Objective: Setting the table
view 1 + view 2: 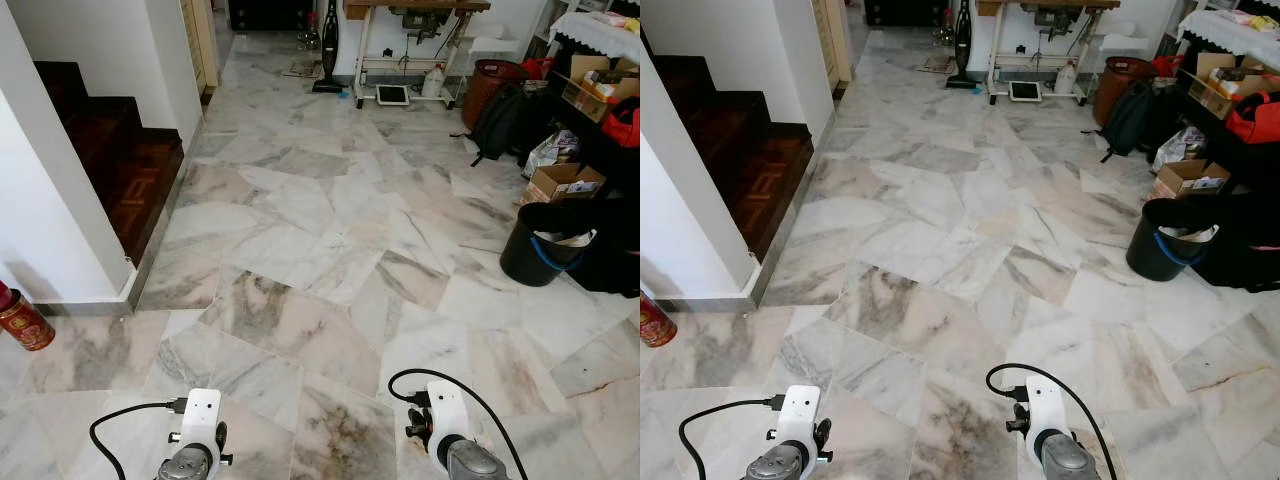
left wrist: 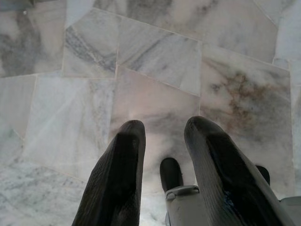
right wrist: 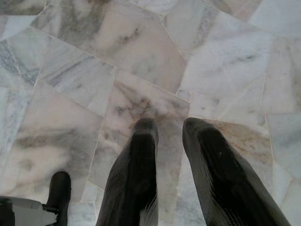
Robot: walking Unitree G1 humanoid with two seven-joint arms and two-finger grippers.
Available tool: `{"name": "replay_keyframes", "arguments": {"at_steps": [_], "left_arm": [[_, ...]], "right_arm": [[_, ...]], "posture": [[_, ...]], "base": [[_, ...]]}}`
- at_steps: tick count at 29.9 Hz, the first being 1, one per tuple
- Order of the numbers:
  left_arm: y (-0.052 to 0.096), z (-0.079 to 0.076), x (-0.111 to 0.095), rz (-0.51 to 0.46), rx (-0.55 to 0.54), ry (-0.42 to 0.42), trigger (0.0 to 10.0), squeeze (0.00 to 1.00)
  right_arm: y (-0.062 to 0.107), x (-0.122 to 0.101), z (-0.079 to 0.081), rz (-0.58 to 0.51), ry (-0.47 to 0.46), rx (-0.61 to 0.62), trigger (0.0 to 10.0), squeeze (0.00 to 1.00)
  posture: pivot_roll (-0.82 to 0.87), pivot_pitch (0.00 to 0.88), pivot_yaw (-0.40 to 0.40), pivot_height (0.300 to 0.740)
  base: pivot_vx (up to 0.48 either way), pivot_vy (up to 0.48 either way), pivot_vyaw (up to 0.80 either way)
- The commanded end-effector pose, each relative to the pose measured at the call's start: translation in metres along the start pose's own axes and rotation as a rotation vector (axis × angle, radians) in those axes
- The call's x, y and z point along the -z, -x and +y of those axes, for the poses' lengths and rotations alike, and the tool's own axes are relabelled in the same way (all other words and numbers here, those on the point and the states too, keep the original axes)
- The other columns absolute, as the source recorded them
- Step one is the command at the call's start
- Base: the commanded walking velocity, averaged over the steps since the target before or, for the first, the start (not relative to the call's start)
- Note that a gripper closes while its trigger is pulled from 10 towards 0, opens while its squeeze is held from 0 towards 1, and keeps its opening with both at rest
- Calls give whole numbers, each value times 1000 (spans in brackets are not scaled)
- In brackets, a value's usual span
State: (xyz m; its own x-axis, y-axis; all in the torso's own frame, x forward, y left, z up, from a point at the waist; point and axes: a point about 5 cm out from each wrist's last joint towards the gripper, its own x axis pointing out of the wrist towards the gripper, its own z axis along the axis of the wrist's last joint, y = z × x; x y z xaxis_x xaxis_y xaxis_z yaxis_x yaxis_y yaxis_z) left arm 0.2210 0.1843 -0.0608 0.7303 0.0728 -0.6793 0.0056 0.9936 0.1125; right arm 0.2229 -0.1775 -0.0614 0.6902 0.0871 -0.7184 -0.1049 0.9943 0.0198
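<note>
Left eye view looks down on a marble floor (image 1: 330,230) with both arms hanging low at the bottom edge. The left gripper (image 2: 164,141) points at bare tiles, its fingers (image 2: 123,165) spread with nothing between them. The right gripper (image 3: 169,136) does likewise, fingers (image 3: 136,169) apart and empty. No tableware or dining surface can be made out, so where the task's things are cannot be told. A work desk (image 1: 400,10) stands at the top centre, a black bucket (image 1: 540,245) and a cardboard box (image 1: 562,182) at the right, dark wooden stairs (image 1: 120,160) at the upper left, and a red tin (image 1: 22,320) at the left edge. Judged from this, the robot is in transit, before any picking up; the next move calls for walking on until dishes or a table come into sight.
</note>
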Motion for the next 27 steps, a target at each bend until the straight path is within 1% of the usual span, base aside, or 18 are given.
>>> {"name": "replay_keyframes", "arguments": {"at_steps": [1, 2, 4, 5, 7, 11, 12, 15, 16, 20, 27], "left_arm": [[0, 2, 1, 2, 8, -43, 10000, 0], [1, 3, 5, 15, 8, -52, 10000, 0], [1, 2, 2, 2, 8, -33, 10000, 0], [1, 2, 1, 0, 9, -35, 10000, 0], [0, 3, 1, 5, 10, -48, 10000, 0], [-1, 3, -5, -20, 14, -61, 10000, 0], [-2, 5, -10, -35, 11, -61, 10000, 0], [-3, 6, -14, -39, 7, -63, 10000, 0], [-4, 6, -17, -45, 6, -63, 10000, 0], [-5, 6, -20, -56, -5, -44, 10000, 0], [-4, 9, -17, -50, -17, -37, 10000, 0]], "right_arm": [[0, 2, 0, 9, -7, 10, 10000, 0], [1, 5, 3, 14, 9, -7, 10000, 0], [1, 6, 1, 10, -8, 2, 10000, 0], [2, 9, -1, 13, -43, 27, 10000, 0], [3, 12, -2, 17, -73, 46, 10000, 0], [4, 16, 0, 23, -76, 38, 10000, 0], [4, 16, 1, 25, -73, 32, 10000, 0], [4, 18, 2, 40, -45, 25, 10000, 0], [4, 17, 1, 40, -51, 30, 10000, 0], [4, 17, -1, 43, -60, 40, 10000, 0], [3, 17, 0, 51, -44, 36, 10000, 0]], "posture": [[47, 0, -42, 740], [49, 0, -37, 740], [47, 0, -30, 740], [37, 0, -20, 740], [27, 0, -5, 740], [48, 0, -15, 740], [49, 0, -19, 740], [49, 0, -9, 740], [58, 0, -11, 740], [69, 0, -21, 740], [72, 0, -29, 740]], "base": [[0, 0, 0], [0, 0, 0], [0, 0, 0], [0, 0, 0], [0, 0, 0], [0, 0, 0], [0, 0, 0], [0, 0, 0], [0, 0, 0], [0, 0, 0], [0, 0, 0]]}}
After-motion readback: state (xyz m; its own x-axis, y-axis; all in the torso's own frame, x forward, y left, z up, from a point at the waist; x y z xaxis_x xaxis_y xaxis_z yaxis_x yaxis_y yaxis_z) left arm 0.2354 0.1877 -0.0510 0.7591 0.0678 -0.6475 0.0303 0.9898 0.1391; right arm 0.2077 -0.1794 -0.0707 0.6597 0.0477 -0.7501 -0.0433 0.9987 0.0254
